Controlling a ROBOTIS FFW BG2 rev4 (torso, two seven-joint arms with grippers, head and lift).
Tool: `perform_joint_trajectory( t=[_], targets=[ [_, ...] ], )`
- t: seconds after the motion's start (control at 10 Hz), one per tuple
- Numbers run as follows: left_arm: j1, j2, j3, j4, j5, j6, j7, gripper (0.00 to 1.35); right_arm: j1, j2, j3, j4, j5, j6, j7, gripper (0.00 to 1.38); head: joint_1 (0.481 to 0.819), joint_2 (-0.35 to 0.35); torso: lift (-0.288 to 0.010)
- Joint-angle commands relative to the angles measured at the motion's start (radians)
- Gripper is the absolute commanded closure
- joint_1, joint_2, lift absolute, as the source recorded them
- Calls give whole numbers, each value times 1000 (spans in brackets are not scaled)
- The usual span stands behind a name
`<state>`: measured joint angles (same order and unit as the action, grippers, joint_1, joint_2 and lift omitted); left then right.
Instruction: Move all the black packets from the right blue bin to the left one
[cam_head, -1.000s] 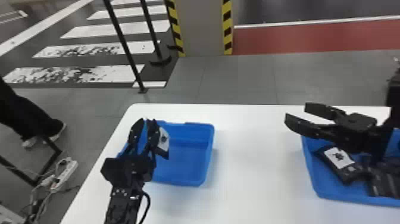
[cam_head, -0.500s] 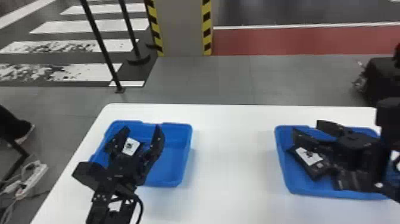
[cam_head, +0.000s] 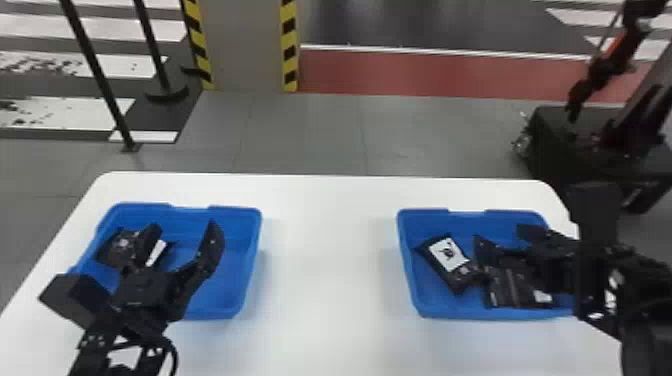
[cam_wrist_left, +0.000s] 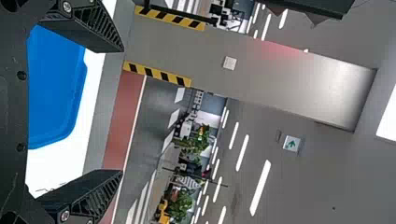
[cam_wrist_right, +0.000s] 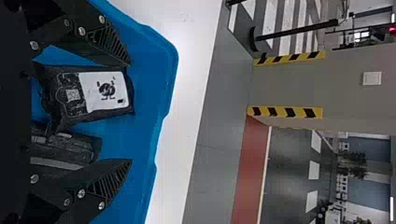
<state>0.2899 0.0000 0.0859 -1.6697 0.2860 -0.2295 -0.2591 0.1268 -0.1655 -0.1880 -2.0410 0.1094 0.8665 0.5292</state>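
The left blue bin (cam_head: 252, 260) sits towards the table's (cam_head: 325, 250) far left corner, the right blue bin (cam_head: 407, 265) towards the far right one. A broad bare strip of tabletop runs between them, and a narrower one between their far rims and the table's far edge.

The left gripper (cam_head: 186, 227) is over the left bin, its fingers spread wide with nothing held. A black packet (cam_head: 119, 246) lies near that bin's left wall, and a white label shows beside the finger there; whether it belongs to a second packet is unclear. Bare floor spreads towards the bin's right wall.

The right gripper (cam_head: 500, 237) is over the right bin, fingers wide apart and holding nothing. In the right wrist view, a white-labelled black packet (cam_wrist_right: 105, 91) and darker packets (cam_wrist_right: 65, 149) lie between the fingers' lines, with open blue floor towards the bin's far wall.
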Motion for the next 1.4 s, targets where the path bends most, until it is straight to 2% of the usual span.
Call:
perform_joint_trajectory(
  t=[0.0, 0.2, 0.5, 0.9, 1.3],
  targets=[
    [2, -3, 2, -1, 1, 1, 0, 101, -31, -6, -1, 69, 26, 22, 2, 317, 695, -59, -110],
    [5, -3, 2, -1, -1, 4, 0, 101, -63, -9, 1, 172, 32, 27, 32, 321, 695, -78, -110],
    [14, -3, 20, -1, -11, -26, 0, 102, -95, 1, 18, 243, 69, 46, 41, 317, 695, -78, -110],
    [9, -3, 20, -1, -21, -26, 0, 108, -200, 1, 62, 383, 92, 29, 120, 318, 695, -54, -110],
    [9, -3, 21, -1, -21, -23, 0, 108, -183, 11, 85, 344, 90, 98, 126, 321, 695, -17, -110]
  ],
)
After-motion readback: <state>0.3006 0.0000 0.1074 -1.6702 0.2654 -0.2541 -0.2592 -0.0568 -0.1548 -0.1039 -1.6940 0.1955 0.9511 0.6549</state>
